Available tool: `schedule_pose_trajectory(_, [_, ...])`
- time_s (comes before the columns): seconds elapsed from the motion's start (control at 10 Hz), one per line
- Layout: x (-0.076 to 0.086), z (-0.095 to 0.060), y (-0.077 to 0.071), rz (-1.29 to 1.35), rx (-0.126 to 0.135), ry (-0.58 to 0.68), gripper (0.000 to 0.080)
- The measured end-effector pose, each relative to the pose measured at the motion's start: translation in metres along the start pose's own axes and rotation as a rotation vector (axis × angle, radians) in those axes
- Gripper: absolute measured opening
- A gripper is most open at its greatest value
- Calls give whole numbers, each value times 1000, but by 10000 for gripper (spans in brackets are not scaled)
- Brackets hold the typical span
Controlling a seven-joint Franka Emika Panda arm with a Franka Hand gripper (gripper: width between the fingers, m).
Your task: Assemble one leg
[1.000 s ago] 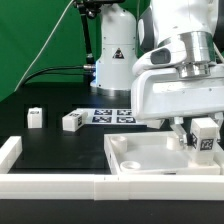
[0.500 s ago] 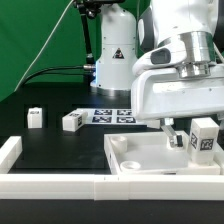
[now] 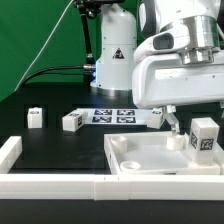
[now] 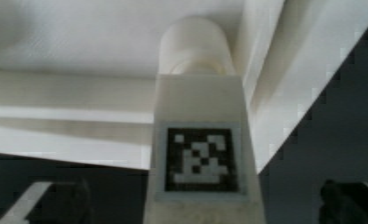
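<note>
Four legs are on my screen. The one I care about, the leg, stands upright at the near corner of the square tray-like panel on the exterior view's right, with its black-and-white tag facing the camera. I cannot tell from here whether it is fully seated in the corner socket.

On the wrist view the same leg fills the middle of the picture. Its tag is towards the lens and the rounded piece beyond it is part of the white panel. The jaws are spread wide and hold nothing. One dark fingertip shows on one side of the leg and the other fingertip on the opposite side, each with a clear gap to it. In the exterior view the arm's white hand hangs above the leg and does not touch it.

The other three legs lie on the black surface behind the panel. The far leg is at the exterior view's left and the second leg is just to its right. The third leg is partly hidden under the hand. The marker board lies flat between the second and third. A white rail runs along the front edge.
</note>
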State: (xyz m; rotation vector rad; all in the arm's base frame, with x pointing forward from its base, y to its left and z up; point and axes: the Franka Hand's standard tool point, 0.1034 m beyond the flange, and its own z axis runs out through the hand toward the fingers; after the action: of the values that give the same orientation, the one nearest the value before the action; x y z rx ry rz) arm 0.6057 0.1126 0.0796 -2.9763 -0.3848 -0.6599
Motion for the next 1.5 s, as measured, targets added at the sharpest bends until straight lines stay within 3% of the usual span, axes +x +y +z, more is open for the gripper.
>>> schedule_pose_trajectory(0.1, [-1, 0, 0, 0, 1, -5, 649])
schedule_pose_trajectory(0.2, [-8, 3, -4, -1, 20, -115, 649])
schedule_pose_trajectory(0.6, [-5, 1, 1, 14, 75, -461, 649])
schedule_pose_trajectory(0.7, [4, 3, 4, 15, 68, -418, 649])
schedule_pose_trajectory(1.1, [10, 3, 7, 12, 69, -416, 649])
schedule_pose_trajectory(1.3, [10, 3, 7, 11, 70, -416, 388])
schedule_pose_trajectory(1.4, [10, 3, 7, 11, 70, -417, 388])
schedule_pose_trajectory(1.5, [10, 3, 7, 11, 70, -416, 291])
